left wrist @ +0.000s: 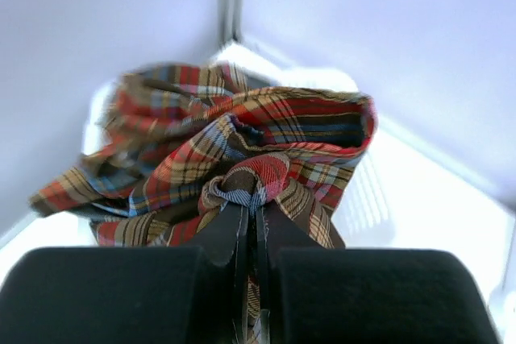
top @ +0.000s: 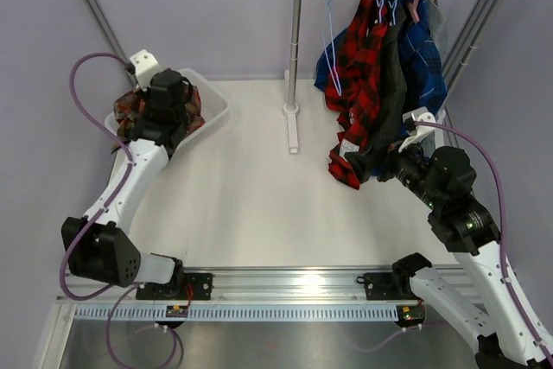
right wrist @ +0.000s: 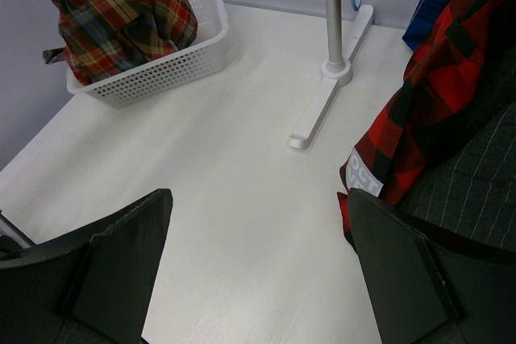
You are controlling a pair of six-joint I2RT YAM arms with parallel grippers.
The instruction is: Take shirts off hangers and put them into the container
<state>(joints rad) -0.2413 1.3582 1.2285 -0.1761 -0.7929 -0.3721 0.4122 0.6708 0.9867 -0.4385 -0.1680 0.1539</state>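
White table (top: 242,205), plaid shirt (left wrist: 242,142) between pressed-together left jaws (above container (right wrist: 173,66))

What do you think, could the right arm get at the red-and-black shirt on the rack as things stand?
Probably yes: the right end effector is open, beside the hem of the red-and-black shirt, with nothing between them; the dark grey shirt hanging against it might get caught.

The left arm (top: 130,181) and right arm (top: 467,222) are presenting white link shells alternating with black joint housings. A purple cable (top: 73,84) is looping alongside each arm. Black base blocks (top: 186,287) are sitting on a silver slotted rail (top: 285,279). The fingers (right wrist: 121,255) are showing matte black, flat, angular faces.
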